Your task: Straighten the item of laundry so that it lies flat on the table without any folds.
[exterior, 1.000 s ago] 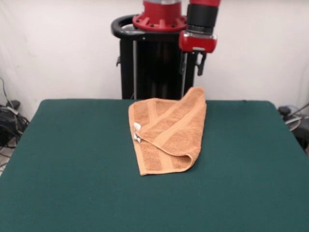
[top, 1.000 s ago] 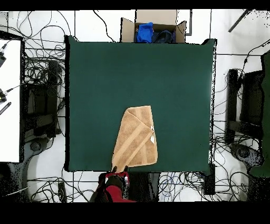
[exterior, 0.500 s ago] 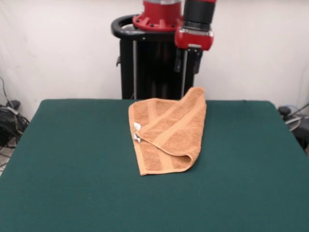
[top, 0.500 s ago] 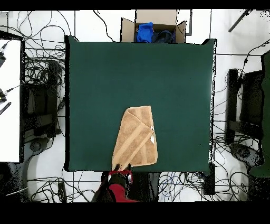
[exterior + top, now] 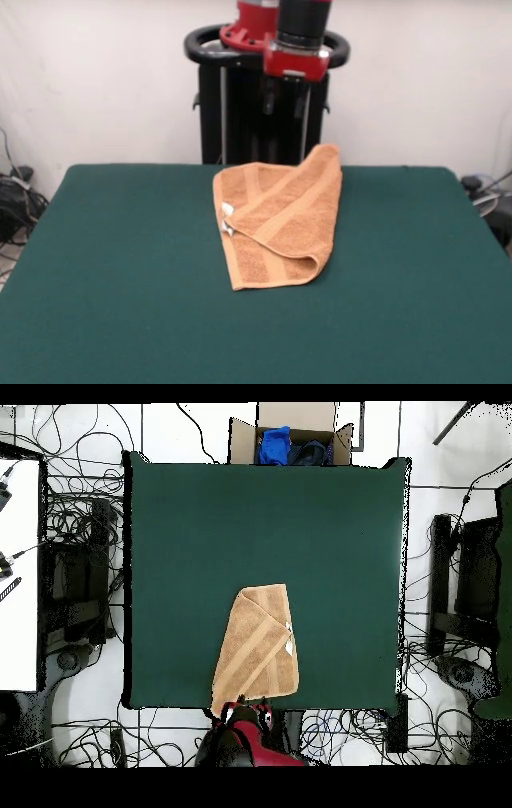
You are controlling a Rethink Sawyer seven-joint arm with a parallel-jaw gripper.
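The orange-tan towel (image 5: 276, 216) lies folded on the dark green table (image 5: 120, 264), towards the robot's side. One part is folded diagonally over the rest, with a rounded fold at its near right. A small white tag (image 5: 227, 218) shows at its left edge. In the overhead view the towel (image 5: 257, 644) lies near the bottom edge of the table (image 5: 250, 524). My gripper (image 5: 286, 98) hangs under the red wrist, above and behind the towel's far corner, clear of it. It shows dark against the black pedestal. In the overhead view the gripper (image 5: 247, 712) is just past the table's bottom edge.
The black pedestal (image 5: 248, 112) stands behind the table's far edge. A cardboard box (image 5: 290, 439) with blue and dark cloth sits beyond the opposite edge. Cables cover the floor around the table. A white surface (image 5: 18, 574) stands at the left.
The wrist and gripper have moved left in the front view, right in the overhead view, staying above the table's far edge. The towel has not moved.
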